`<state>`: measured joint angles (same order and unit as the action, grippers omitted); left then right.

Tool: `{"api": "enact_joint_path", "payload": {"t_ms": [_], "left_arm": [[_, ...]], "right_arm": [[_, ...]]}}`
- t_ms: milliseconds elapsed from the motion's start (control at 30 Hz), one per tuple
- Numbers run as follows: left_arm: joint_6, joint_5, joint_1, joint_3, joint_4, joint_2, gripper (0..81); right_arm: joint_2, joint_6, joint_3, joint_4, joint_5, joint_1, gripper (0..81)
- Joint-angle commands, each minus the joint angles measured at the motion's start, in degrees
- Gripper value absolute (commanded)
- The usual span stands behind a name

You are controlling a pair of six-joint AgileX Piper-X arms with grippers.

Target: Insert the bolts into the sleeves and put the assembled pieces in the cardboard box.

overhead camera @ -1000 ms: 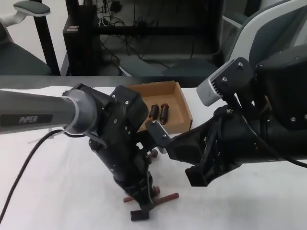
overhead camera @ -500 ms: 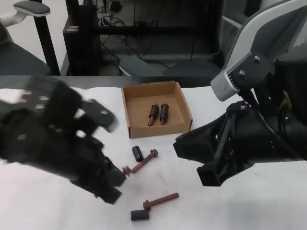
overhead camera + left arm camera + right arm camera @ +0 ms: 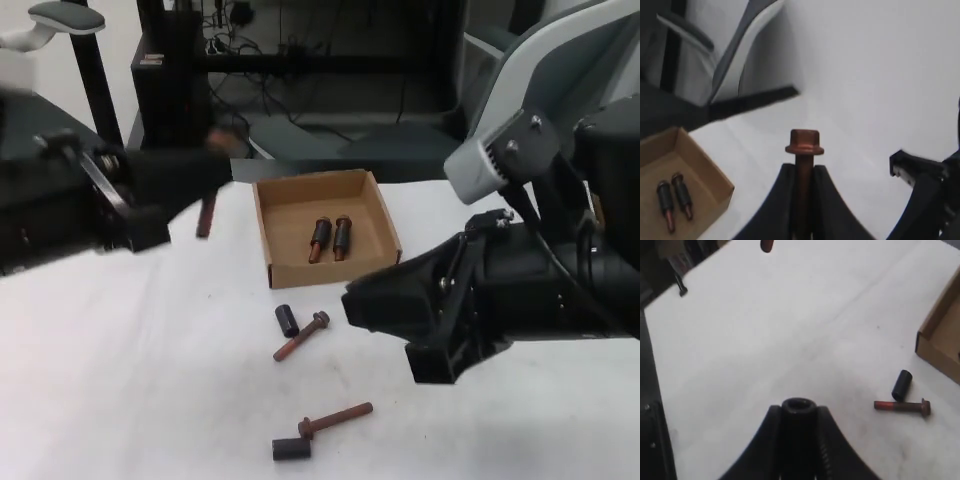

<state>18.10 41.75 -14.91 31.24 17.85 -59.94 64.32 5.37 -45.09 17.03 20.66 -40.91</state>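
My left gripper [image 3: 804,175] is shut on a copper bolt [image 3: 804,146], held head outward in the air over the bench's left rear; the high view shows this bolt [image 3: 205,215] left of the cardboard box [image 3: 268,238]. My right gripper [image 3: 799,415] is shut on a black sleeve [image 3: 799,409], open end outward, above the bench at the right. Two assembled pieces [image 3: 331,237] lie in the box. On the white bench lie a loose sleeve [image 3: 287,320] beside a bolt [image 3: 302,337], and nearer the front another bolt [image 3: 336,417] touching a sleeve [image 3: 289,450].
The right arm's black bulk [image 3: 520,290] hangs over the bench's right half. Chairs and a dark rack [image 3: 180,60] stand behind the bench. White bench surface [image 3: 130,350] lies bare at the left front.
My left arm has risen from the front of the bench and swung to the left rear with a bolt in its gripper. The right arm has barely moved.
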Motion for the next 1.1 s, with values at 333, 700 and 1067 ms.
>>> {"api": "enact_joint_path", "payload": {"t_ms": [333, 700, 1067], "left_arm": [[18.7, 0.8, 0.0, -5.1, 23.7, 0.2, 1.7], [21.0, 4.3, -1.1, -5.1, 18.1, -0.7, 1.7], [3.5, 5.3, -1.2, 0.5, -14.9, -2.1, 1.7]], "right_arm": [[0.8, 6.6, 3.9, -15.8, 5.4, -0.2, 0.6], [8.2, 15.4, 3.9, -29.8, 7.6, -0.2, 0.6], [6.9, 15.4, 3.9, -29.2, 7.6, -0.2, 0.6]]}}
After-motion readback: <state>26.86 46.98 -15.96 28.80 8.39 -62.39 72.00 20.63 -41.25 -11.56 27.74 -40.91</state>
